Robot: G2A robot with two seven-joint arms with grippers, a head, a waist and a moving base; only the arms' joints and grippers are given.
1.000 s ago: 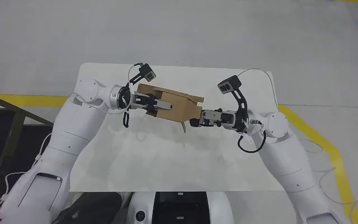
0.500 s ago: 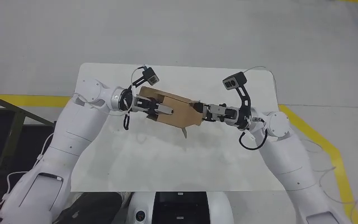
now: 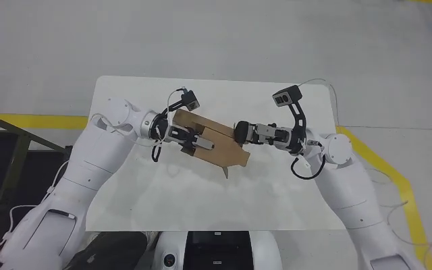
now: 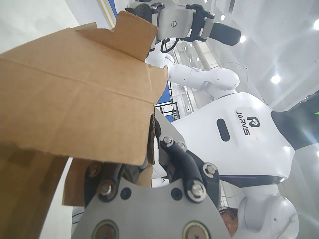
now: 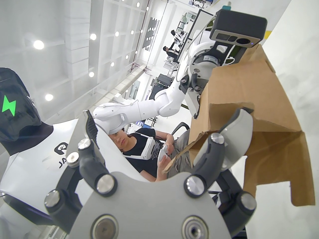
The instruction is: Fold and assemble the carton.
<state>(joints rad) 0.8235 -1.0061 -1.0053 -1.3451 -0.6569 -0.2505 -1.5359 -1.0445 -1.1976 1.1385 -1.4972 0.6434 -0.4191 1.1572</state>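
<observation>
Over mid-bench (image 3: pixel 283 196) I see the carton (image 3: pixel 219 145) held between both arms. My left gripper (image 3: pixel 197 143) has its fingers clamped on one end; the right gripper (image 3: pixel 240 131) has fingers (image 5: pixel 239 125) spread wide (one pad touching a flap (image 4: pixel 132 38)).

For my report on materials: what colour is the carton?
The carton is plain brown cardboard; the left wrist view shows it best.

The white table (image 3: pixel 128 196) (rounded corners) stands on a pale grey floor (image 3: pixel 216 34).
</observation>
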